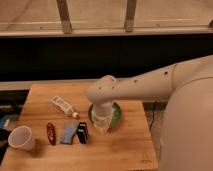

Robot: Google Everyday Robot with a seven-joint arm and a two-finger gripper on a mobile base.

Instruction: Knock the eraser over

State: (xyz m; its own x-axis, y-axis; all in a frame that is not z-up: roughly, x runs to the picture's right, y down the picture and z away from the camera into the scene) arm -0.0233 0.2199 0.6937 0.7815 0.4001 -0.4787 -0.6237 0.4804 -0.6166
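Observation:
The eraser point(82, 132), a small black block with white stripes, stands on the wooden table point(45, 97) just left of the green bowl point(115, 116). My gripper point(100, 126) hangs from the white arm over the bowl's left front part, a short way right of the eraser. The arm hides most of the bowl.
A flat light-blue pad point(68, 133) lies right beside the eraser on its left, then a slim red object point(50, 133). A white cup point(21, 138) stands at the front left. A white bottle point(64, 106) lies behind them. The table's right edge is close to the bowl.

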